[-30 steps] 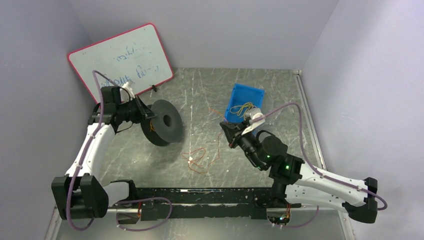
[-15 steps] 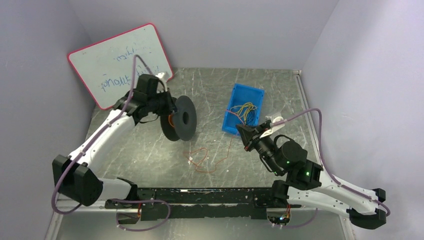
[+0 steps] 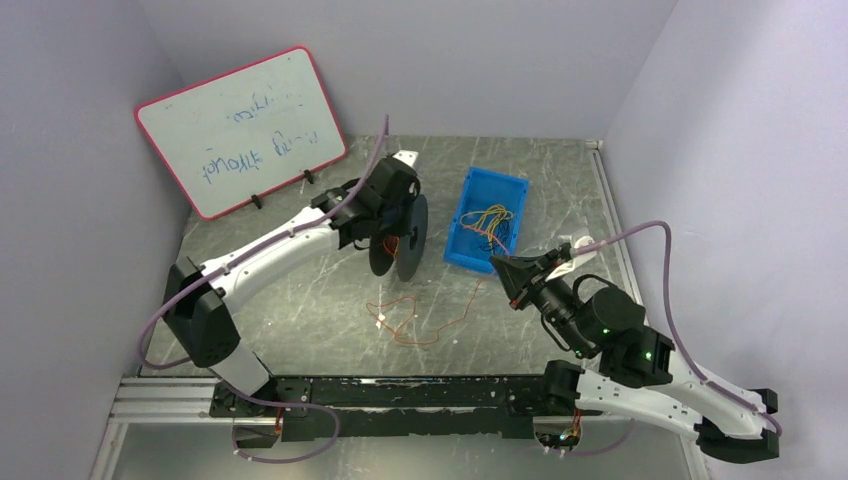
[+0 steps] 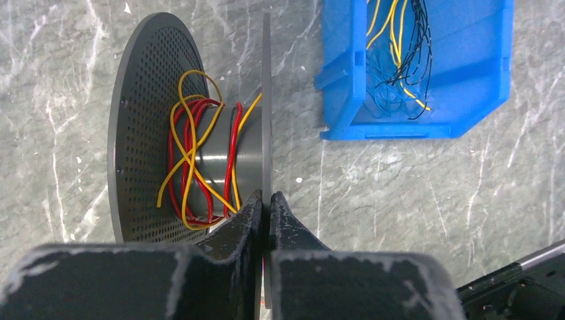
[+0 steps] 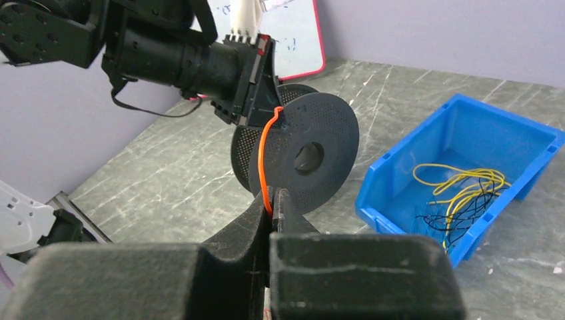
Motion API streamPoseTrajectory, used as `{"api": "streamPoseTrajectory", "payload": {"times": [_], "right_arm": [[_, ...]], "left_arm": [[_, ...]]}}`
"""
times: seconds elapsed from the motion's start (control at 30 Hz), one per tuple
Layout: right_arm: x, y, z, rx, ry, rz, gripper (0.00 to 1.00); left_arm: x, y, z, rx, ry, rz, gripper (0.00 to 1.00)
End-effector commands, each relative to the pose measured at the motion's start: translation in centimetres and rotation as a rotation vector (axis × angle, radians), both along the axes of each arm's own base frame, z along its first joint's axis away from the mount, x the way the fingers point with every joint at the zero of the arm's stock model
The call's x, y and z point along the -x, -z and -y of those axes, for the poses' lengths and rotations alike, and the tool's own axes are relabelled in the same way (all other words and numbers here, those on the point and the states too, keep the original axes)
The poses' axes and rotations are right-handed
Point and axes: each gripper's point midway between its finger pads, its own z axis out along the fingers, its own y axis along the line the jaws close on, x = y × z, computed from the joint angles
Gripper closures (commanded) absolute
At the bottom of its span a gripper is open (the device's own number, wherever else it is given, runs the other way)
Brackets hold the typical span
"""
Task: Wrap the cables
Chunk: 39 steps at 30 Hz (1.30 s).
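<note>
My left gripper is shut on the rim of one disc of the dark grey spool, holding it on edge near the table's middle. Red and yellow cables are wound loosely round its hub. My right gripper is shut on an orange-red cable that sticks up with its free end over the blue bin. In the top view my right gripper sits just right of the spool, and slack orange-red cable loops on the table in front.
A blue bin with loose yellow and black wires stands right of the spool, close to my right gripper. A whiteboard leans on the back left wall. A black rail runs along the near edge.
My left arm has carried the spool rightward from the left side to beside the bin. My right gripper has drawn back to the right with the cable.
</note>
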Motion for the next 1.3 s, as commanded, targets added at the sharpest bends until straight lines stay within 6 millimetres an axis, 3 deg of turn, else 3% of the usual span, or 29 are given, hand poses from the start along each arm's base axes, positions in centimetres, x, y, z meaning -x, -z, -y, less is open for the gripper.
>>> {"api": "streamPoseTrajectory", "payload": {"times": [0.0,0.2,0.43,0.77,1.03,1.27], "right_arm": [[0.5,-0.9,1.4,-0.04,0.009,-0.021,1.0],[0.5,-0.7,1.8,-0.045,0.021,-0.028,1.0],[0.4,-0.4,1.9,-0.034,0.031,-0.037,1.0],[0.3,0.2,2.2,-0.031,0.054,-0.062,1.0],[0.1,0.7,2.3,-0.022,0.069,-0.068,1.0],[0.0,0.9,2.2,-0.011,0.072,-0.072,1.0]], "left_arm": [[-1.1,-2.6,1.6,-0.029,-0.031,0.126,0.93],[-0.2,-1.6,3.7,-0.073,0.005,0.128,0.93],[1.1,-1.9,5.4,-0.09,0.045,0.152,0.93],[2.1,-0.7,5.9,-0.107,0.075,0.131,0.93],[2.6,0.2,6.5,-0.098,0.11,0.106,0.82],[2.9,0.9,6.7,-0.108,0.117,0.09,0.78]]}}
